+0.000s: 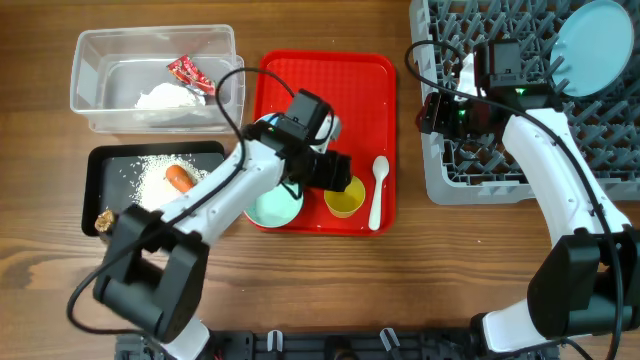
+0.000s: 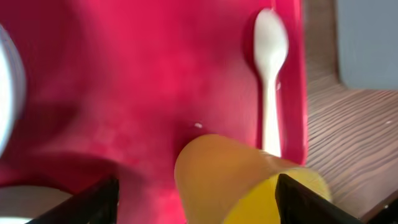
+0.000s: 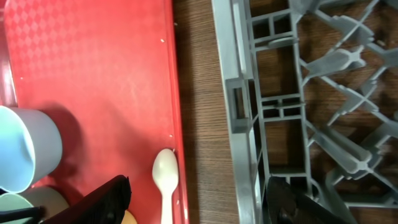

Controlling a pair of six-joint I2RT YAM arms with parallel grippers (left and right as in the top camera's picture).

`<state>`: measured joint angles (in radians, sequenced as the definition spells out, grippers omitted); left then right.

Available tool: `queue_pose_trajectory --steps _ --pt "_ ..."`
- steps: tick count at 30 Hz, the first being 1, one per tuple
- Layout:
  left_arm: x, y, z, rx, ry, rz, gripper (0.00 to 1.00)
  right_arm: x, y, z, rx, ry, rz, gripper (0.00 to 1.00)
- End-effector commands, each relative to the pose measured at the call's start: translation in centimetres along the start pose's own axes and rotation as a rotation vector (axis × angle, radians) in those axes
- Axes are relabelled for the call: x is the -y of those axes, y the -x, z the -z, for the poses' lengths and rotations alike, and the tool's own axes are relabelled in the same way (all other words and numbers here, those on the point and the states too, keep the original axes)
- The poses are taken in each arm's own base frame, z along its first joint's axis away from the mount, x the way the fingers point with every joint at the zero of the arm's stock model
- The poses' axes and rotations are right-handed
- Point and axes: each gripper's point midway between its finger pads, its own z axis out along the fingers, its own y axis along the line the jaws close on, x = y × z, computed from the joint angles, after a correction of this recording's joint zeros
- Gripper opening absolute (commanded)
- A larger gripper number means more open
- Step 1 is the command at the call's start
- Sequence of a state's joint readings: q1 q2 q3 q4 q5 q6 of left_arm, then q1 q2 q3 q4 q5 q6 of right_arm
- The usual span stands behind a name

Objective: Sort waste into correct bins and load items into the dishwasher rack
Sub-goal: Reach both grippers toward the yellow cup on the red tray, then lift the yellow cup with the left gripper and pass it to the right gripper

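The yellow cup (image 1: 346, 201) stands on the red serving tray (image 1: 330, 90), with the white spoon (image 1: 378, 190) to its right and the mint green bowl (image 1: 272, 208) to its left. The light blue bowl (image 1: 262, 126) is partly hidden under my left arm. My left gripper (image 1: 337, 184) is open, one finger over the cup's mouth and the other outside the cup, not closed on it. My right gripper (image 1: 432, 112) is open and empty at the left edge of the grey dishwasher rack (image 1: 480, 185). The light blue plate (image 1: 595, 32) stands in the rack.
The clear tub (image 1: 90, 80) holds the napkin (image 1: 165, 98) and the red wrapper (image 1: 188, 72). The black tray (image 1: 105, 160) holds the rice (image 1: 150, 180), the carrot (image 1: 180, 178) and the brown scrap (image 1: 104, 218). A strip of wooden table separates tray and rack.
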<state>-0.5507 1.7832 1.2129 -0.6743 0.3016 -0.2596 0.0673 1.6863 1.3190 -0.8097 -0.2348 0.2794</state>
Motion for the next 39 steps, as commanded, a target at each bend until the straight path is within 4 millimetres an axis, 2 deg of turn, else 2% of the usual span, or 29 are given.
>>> queue_pose_trajectory --steps 1,2,3,4,7,9,11,12,14,16,19,21,23,24,27,31,34,39 --pt "0.1 -0.3 -0.6 -0.018 0.003 -0.021 0.67 -1.1 1.0 1.4 0.045 0.036 0.033 0.73" --pt "0.1 -0.4 -0.6 -0.022 0.004 -0.019 0.54 -1.1 1.0 1.4 0.044 0.035 0.036 0.73" --pt "0.1 -0.5 -0.6 -0.026 0.005 -0.004 0.25 -1.1 1.0 1.4 0.044 0.035 0.037 0.73" --pt "0.0 -0.7 -0.6 -0.033 0.007 0.021 0.06 -1.1 1.0 1.4 0.044 0.035 0.042 0.73" --pt "-0.2 -0.4 -0.4 -0.024 0.014 0.068 0.04 -1.2 0.9 1.4 0.041 0.041 0.045 0.73" --pt "0.2 0.4 0.7 -0.003 -0.025 0.088 0.04 -1.8 0.8 1.5 0.035 0.077 0.064 0.73" --pt "1.8 2.8 4.3 0.062 -0.167 0.103 0.04 -3.7 0.5 2.0 0.028 0.182 0.132 0.73" --pt "2.3 3.9 6.8 0.103 -0.252 0.112 0.04 -5.2 0.4 2.8 0.035 0.272 0.185 0.74" --pt "2.8 6.0 12.9 0.204 -0.498 0.102 0.04 -9.1 0.3 4.7 0.068 0.512 0.319 0.82" --pt "3.1 7.1 17.4 0.275 -0.713 0.037 0.04 -12.0 -0.1 6.7 0.094 0.712 0.421 0.85" --pt "1.8 8.1 21.0 0.357 -0.846 -0.019 0.04 -15.1 -0.4 10.2 0.154 0.980 0.540 0.89" --pt "2.1 8.0 22.7 0.381 -0.923 -0.085 0.04 -16.5 -0.6 12.1 0.188 1.106 0.612 0.93" --pt "2.6 7.8 23.3 0.384 -0.959 -0.123 0.04 -18.3 -1.3 15.2 0.236 1.287 0.748 1.00" --pt "2.6 7.8 23.3 0.383 -0.960 -0.123 0.04 -19.1 -1.5 15.9 0.236 1.326 0.781 1.00" --pt "2.7 7.8 23.3 0.381 -0.961 -0.125 0.04 -21.0 -2.4 16.3 0.245 1.358 0.854 1.00" --pt "3.9 7.7 22.9 0.375 -0.965 -0.166 0.04 -23.5 -4.3 16.2 0.228 1.383 0.921 0.98" --pt "4.5 7.6 22.8 0.372 -0.970 -0.187 0.04 -24.1 -4.6 16.1 0.230 1.381 0.934 0.93" --pt "5.1 7.8 21.9 0.369 -0.936 -0.185 0.04 -24.2 -4.4 16.3 0.249 1.383 0.952 0.70"
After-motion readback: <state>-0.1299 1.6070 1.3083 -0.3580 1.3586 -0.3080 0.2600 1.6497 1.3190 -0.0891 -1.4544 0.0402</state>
